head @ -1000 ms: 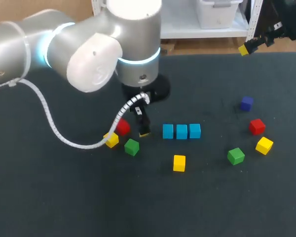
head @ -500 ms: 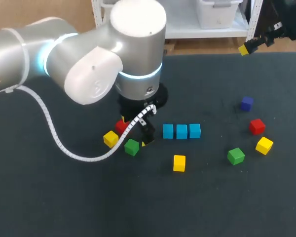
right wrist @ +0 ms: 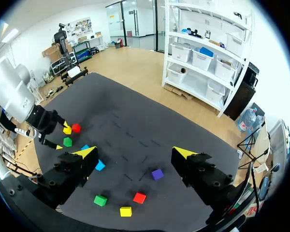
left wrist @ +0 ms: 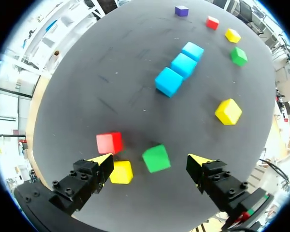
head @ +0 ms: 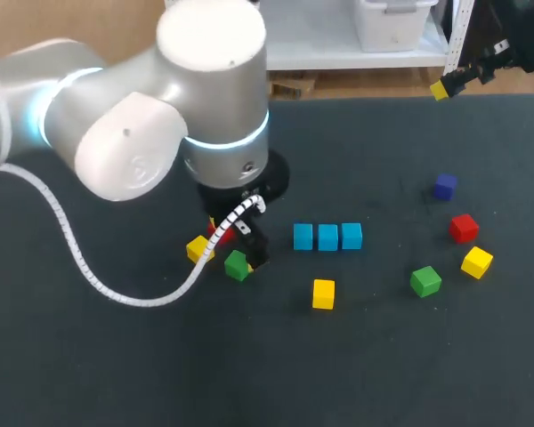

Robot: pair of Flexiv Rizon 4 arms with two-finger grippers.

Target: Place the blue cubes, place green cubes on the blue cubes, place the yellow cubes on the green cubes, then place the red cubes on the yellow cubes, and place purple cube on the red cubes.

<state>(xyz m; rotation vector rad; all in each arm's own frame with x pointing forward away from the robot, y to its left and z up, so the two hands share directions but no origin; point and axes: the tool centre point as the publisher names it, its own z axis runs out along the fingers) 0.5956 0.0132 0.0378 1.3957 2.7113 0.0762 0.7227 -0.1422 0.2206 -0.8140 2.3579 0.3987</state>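
Note:
Three blue cubes (head: pixel 327 236) lie in a row at mid-table. My left gripper (head: pixel 246 247) hangs open over a green cube (head: pixel 237 265). In the left wrist view the green cube (left wrist: pixel 156 158) lies between the spread fingers of the gripper (left wrist: pixel 152 159), clear of both. Beside it are a red cube (left wrist: pixel 109 143) and a yellow cube (left wrist: pixel 122 172). A second yellow cube (head: pixel 323 294) lies in front of the blue row. At the right lie a green cube (head: pixel 425 281), a yellow cube (head: pixel 477 261), a red cube (head: pixel 464 227) and a purple cube (head: pixel 444 186). My right gripper (right wrist: pixel 135 152) is open, high above the far right.
The left arm's big body and its white cable (head: pixel 89 267) cover the table's left part. The dark table mat (head: pixel 383 356) lies bare along the front and right front.
My left gripper has moved from beside the blue row leftward and forward, to over the left green cube. The right arm and all cubes stayed put.

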